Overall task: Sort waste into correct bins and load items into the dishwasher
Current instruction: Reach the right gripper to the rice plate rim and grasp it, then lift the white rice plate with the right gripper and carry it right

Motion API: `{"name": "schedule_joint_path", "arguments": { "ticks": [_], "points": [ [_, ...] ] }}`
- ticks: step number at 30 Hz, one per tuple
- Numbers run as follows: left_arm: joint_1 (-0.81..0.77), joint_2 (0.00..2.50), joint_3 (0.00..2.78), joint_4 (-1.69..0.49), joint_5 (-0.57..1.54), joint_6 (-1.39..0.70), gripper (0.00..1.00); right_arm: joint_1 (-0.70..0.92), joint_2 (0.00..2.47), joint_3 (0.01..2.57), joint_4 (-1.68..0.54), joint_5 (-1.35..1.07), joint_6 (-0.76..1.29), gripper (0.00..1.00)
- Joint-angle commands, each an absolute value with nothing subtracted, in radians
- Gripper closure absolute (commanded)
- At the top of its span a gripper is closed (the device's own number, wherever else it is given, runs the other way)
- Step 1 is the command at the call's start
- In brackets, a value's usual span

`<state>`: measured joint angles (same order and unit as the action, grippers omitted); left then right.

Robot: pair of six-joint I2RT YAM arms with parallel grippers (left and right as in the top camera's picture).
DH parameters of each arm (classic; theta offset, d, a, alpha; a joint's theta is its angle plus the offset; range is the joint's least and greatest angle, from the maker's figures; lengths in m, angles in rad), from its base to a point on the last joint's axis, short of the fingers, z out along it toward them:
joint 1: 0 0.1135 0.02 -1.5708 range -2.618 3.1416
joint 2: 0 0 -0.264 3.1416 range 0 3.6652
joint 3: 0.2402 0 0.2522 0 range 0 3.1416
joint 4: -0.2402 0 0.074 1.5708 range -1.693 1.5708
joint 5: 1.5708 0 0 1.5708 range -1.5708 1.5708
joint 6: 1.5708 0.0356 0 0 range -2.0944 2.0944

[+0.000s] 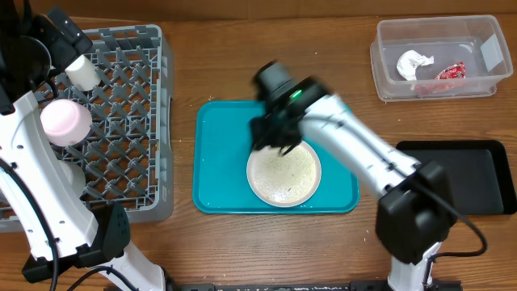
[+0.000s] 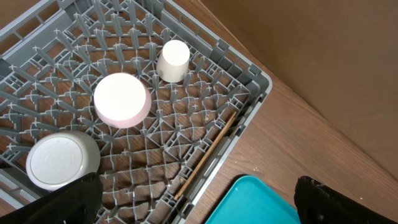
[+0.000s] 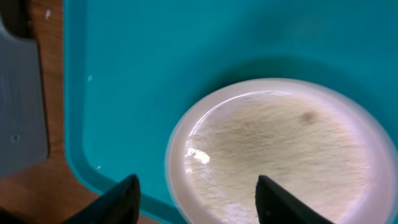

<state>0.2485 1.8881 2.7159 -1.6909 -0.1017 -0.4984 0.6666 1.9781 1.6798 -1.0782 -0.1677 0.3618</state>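
The large white plate [image 1: 284, 174], speckled with crumbs, lies on the teal tray [image 1: 218, 162]. My right gripper [image 3: 199, 202] hovers open over the plate's [image 3: 280, 149] far-left rim, one finger over the tray and one over the plate. The grey dishwasher rack [image 1: 129, 129] at left holds the small cup [image 2: 173, 60] and two upside-down bowls [image 2: 122, 99] [image 2: 61, 160]. My left gripper [image 2: 199, 205] hangs wide open and empty above the rack's corner. In the clear tub [image 1: 436, 56] lie the white napkin [image 1: 414, 63] and the red wrapper [image 1: 452, 71].
A shallow black tray [image 1: 477, 174] sits at right, beside the right arm's base. A thin wooden stick [image 2: 208, 155] lies along the rack's inner wall. The rack's [image 3: 22, 106] grey corner shows left of the teal tray. Bare wood table lies between rack, tray and bins.
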Motion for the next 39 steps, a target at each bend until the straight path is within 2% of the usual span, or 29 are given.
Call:
{"name": "schedule_joint_path", "arguments": {
  "ticks": [1,6,11,14,19,30,34,37,39],
  "points": [
    [0.249,1.889,2.718,-1.689,-0.104,-0.497,0.0,0.768,1.986,1.63,-1.026,-0.017,0.417,0.3],
    [0.248,1.889,2.718,-1.689,-0.104,-0.497,0.0,0.847,2.06,1.622,-1.005,0.101,0.496,0.32],
    [0.249,1.889,2.718,-1.689,-0.104,-0.497,0.0,0.883,2.122,1.622,-1.003,0.093,0.511,0.46],
    [0.248,1.889,2.718,-1.689,-0.104,-0.497,0.0,0.89,2.139,1.622,-0.999,0.089,0.545,0.62],
    [0.248,1.889,2.718,-1.689,-0.104,-0.497,0.0,0.894,2.15,1.622,-0.998,0.089,0.545,0.74],
    [0.249,1.889,2.718,-1.689,-0.104,-0.497,0.0,0.921,2.186,1.622,-0.996,0.089,0.577,0.77],
    [0.249,1.889,2.718,-1.689,-0.104,-0.497,0.0,0.928,2.2,1.622,-0.996,0.093,0.577,0.83],
    [0.249,1.889,2.718,-1.689,-0.104,-0.497,0.0,0.928,2.2,1.623,-0.996,0.097,0.577,0.94],
    [0.248,1.889,2.718,-1.689,-0.104,-0.497,0.0,0.928,2.2,1.627,-0.998,0.103,0.577,0.96]
  ]
}}
